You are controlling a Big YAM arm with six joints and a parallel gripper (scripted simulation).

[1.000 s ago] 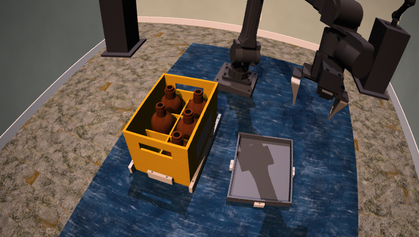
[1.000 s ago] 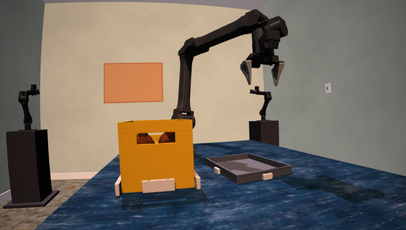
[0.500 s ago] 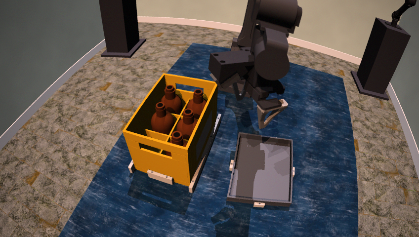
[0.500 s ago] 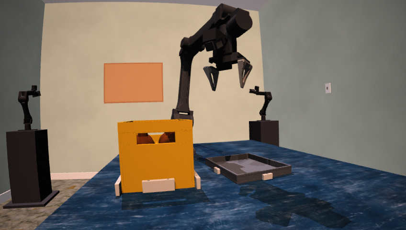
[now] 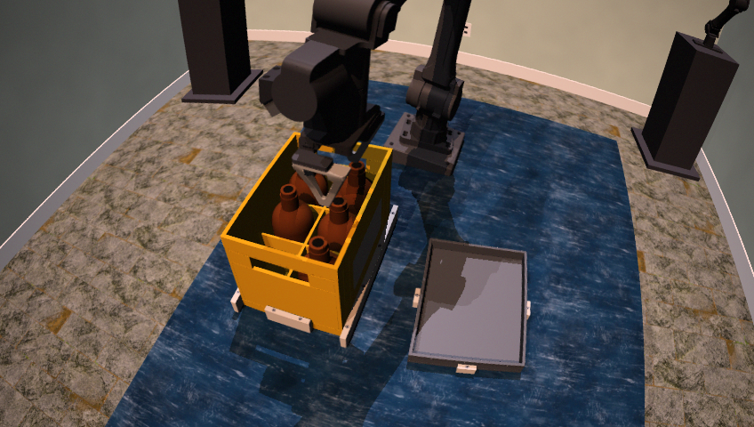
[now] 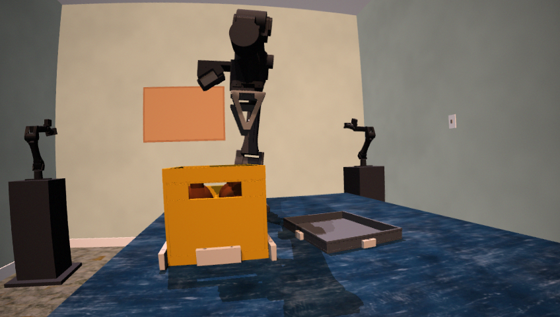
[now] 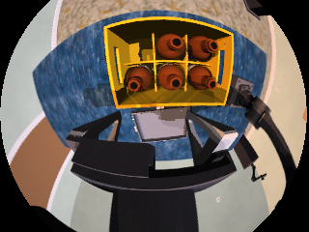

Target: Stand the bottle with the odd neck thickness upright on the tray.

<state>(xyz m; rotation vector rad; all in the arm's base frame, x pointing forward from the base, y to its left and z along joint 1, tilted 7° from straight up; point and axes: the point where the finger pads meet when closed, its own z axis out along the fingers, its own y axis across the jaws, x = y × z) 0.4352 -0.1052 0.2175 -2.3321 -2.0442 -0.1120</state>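
The robot arm [image 5: 444, 47] [image 6: 251, 70] [image 7: 277, 140] rises from a base plate [image 5: 449, 168] near 12 o'clock in the top view and bends over at its height. Its claw [image 5: 340, 181] [image 6: 245, 131] [image 7: 153, 114] points down, above the yellow crate [image 5: 285, 296] [image 6: 216, 224] [image 7: 169, 102] and apart from it in the exterior view. The two fingers stand wide apart, holding nothing.

Five brown bottles stand in the crate, necks up, long axes upright, in five of its six compartments. In the wrist view, the upper row holds a bottle [image 7: 169, 45] at 12 o'clock and a bottle [image 7: 199, 48] at 2 o'clock; the lower row has a bottle [image 7: 140, 76] at 8 o'clock, a bottle [image 7: 169, 76] at 6 o'clock and a bottle [image 7: 199, 77] at 4 o'clock. The odd-necked one is among these, but which it is cannot be told.

In the top view the crate's long side runs roughly from 7 to 1 o'clock. The gray tray [image 5: 476, 322] [image 6: 345, 229] [image 7: 161, 127] lies flat on the blue counter [image 5: 576, 264] [image 6: 452, 267] [image 7: 58, 87], toward 4 o'clock, well apart from the crate.

From above, the claw partly covers the far bottles, and the front wall hides much of the nearest one. In the exterior view, only parts of two bottles show through the handle slot

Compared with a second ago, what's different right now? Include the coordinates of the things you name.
The arm has swung across from beyond the tray [image 5: 466, 363] [image 6: 365, 246] [image 7: 161, 127], and its open gripper [image 5: 340, 182] [image 6: 244, 131] [image 7: 153, 114] now hangs above the crate [image 5: 285, 296] [image 6: 216, 224] [image 7: 169, 104]. Nothing was taken hold of or let go. The crate, its five bottles and the tray stayed where they were.
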